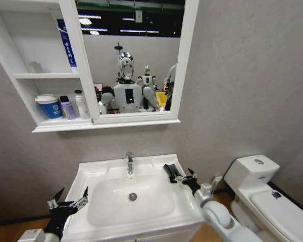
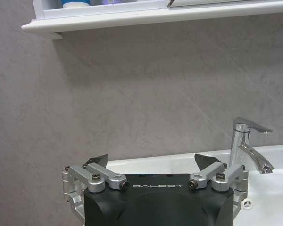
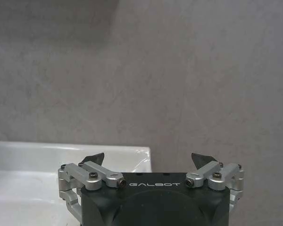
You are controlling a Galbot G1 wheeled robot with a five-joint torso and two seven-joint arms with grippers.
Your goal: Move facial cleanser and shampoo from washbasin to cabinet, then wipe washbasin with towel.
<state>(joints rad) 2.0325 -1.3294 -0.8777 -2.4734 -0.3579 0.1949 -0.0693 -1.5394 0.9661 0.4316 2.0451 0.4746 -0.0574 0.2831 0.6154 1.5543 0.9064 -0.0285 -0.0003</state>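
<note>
With both grippers spread open, we note the towel [image 1: 170,171] lying right of center on the washbasin [image 1: 91,171] rim. Right gripper [image 1: 188,177] hovers just beside it; left gripper [image 1: 68,197] sits lower left. Bottles stand in the cabinet [image 1: 25,75], upper left.

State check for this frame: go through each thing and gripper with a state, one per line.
White ceramic washbasin: bowl empty, chrome tap not running.
Black folded towel: lying on the basin's right rear rim.
White wall cabinet: bottom shelf holds cup and two bottles.
Left gripper: open, beside basin.
Right gripper: open, near towel.
</note>
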